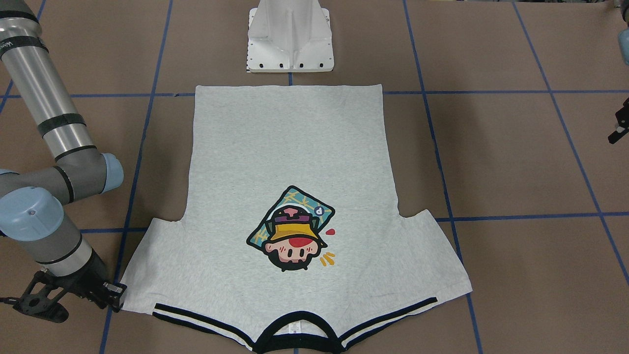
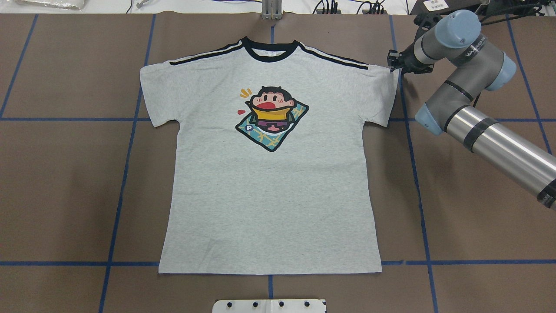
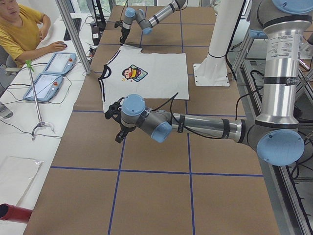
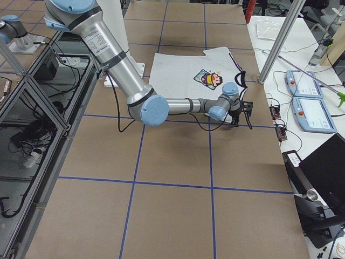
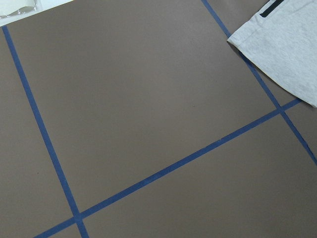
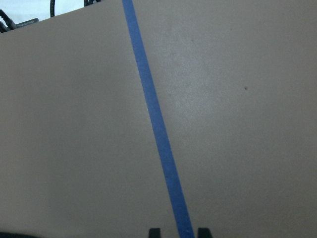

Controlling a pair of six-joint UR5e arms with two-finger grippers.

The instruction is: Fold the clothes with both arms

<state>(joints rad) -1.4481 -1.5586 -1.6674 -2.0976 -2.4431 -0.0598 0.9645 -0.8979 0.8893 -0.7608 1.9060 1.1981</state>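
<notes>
Hanging just beside the far corner of the T-shirt sleeve, my right gripper has its fingertips parted a little over a blue tape line, with nothing between them. The T-shirt lies flat and print-up on the brown table, collar away from my base. My left gripper hangs well apart from the other sleeve; whether its fingers are spread I cannot tell.

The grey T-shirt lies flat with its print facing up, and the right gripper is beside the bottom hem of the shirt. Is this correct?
Not fully. The T-shirt does lie flat with its print facing up, but the right gripper is beside the upper corner of a sleeve, not beside the bottom hem. The overhead exterior view shows this.
</notes>
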